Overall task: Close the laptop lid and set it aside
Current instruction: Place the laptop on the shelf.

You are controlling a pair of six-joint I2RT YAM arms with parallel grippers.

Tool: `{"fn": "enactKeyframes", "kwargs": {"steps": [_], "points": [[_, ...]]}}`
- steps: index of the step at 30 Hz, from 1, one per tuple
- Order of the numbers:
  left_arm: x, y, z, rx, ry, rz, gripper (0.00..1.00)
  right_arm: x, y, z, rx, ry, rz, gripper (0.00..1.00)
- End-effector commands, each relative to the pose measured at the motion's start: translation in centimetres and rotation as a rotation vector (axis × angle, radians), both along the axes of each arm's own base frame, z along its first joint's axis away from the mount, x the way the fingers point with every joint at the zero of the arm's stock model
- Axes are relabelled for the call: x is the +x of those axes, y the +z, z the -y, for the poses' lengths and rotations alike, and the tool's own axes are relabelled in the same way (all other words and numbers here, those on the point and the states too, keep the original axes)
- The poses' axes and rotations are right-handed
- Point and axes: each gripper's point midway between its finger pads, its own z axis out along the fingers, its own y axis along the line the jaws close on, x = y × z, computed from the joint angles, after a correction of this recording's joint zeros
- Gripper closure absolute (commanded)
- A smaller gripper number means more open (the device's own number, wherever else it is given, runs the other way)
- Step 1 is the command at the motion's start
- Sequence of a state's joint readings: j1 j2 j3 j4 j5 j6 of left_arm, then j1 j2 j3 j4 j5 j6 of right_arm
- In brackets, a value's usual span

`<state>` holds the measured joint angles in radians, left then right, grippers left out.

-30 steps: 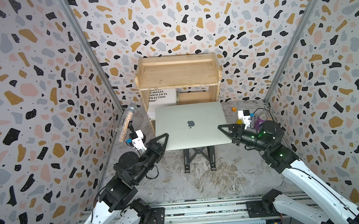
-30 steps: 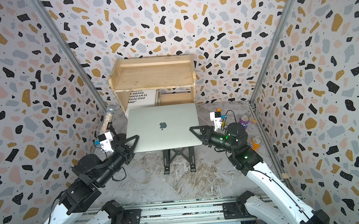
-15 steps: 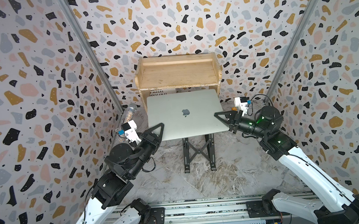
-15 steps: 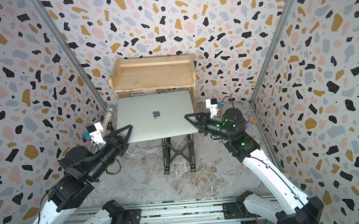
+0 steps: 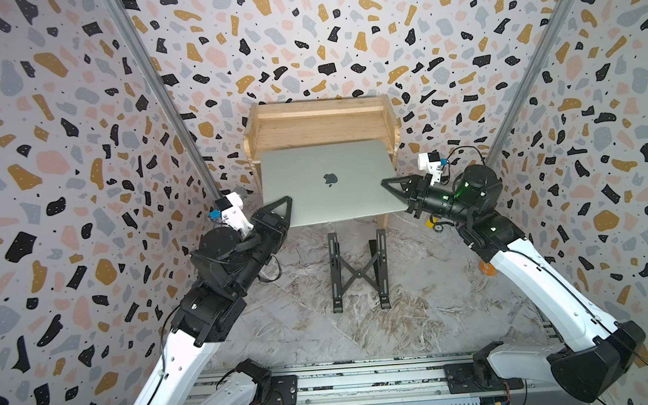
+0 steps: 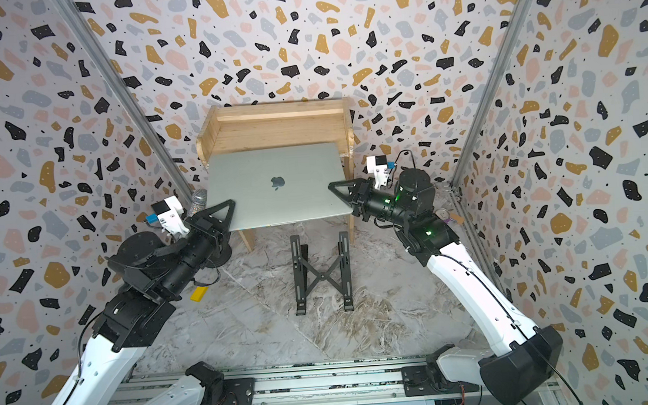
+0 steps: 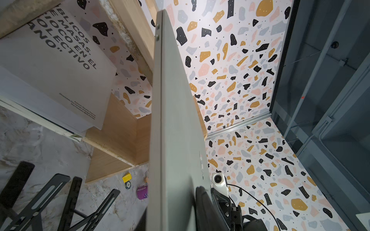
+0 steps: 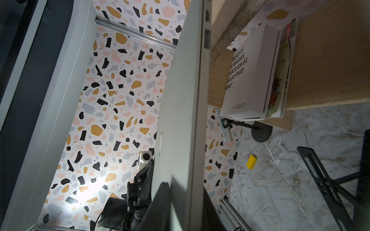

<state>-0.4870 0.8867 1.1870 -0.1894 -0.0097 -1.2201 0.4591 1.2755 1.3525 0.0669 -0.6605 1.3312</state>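
The silver laptop (image 5: 329,195) is closed and held in the air above the black stand, in front of the wooden shelf, in both top views. Its lid (image 6: 274,164), with the apple logo, faces up. My left gripper (image 5: 285,210) is shut on the laptop's left edge and my right gripper (image 5: 387,186) is shut on its right edge. In the left wrist view the laptop (image 7: 170,120) runs edge-on between the jaws of the left gripper (image 7: 172,220). The right wrist view shows the same slab (image 8: 186,100) clamped in the right gripper (image 8: 186,216).
The black X-shaped stand (image 5: 357,271) stands bare on the marble floor below. A wooden shelf (image 5: 321,122) is at the back, with a white book (image 7: 56,66) under it. A yellow block (image 6: 199,294), a glittery microphone (image 6: 199,199) and a purple can (image 7: 142,192) lie near the walls.
Both grippers have raised the closed laptop off the stand and carried it up and back toward the wooden shelf. The stand is now uncovered.
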Motion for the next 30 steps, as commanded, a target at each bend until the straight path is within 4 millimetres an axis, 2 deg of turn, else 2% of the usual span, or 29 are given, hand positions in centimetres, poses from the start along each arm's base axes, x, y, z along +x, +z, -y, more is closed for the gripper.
{"fn": "enactKeyframes", "kwargs": {"steps": [1,11,21,26,30], "points": [[-0.5,4.4,2.7,-0.052,-0.165,0.152,0.73,-3.1,3.1,-1.4,0.018,0.171,0.134,1.0],[2.1,4.8,2.5,-0.056,-0.154,0.145,0.73,-0.1,4.1,-2.7,0.041,0.183,0.106,1.0],[4.7,4.9,3.0,-0.081,-0.163,0.127,0.73,2.0,4.8,-3.1,0.067,0.143,0.06,1.0],[6.3,5.0,3.0,-0.108,-0.164,0.113,0.71,2.9,5.1,-3.3,0.074,0.119,0.039,1.0],[7.5,4.9,3.0,-0.132,-0.17,0.097,0.66,3.7,5.2,-3.3,0.089,0.093,0.013,1.0]]}}
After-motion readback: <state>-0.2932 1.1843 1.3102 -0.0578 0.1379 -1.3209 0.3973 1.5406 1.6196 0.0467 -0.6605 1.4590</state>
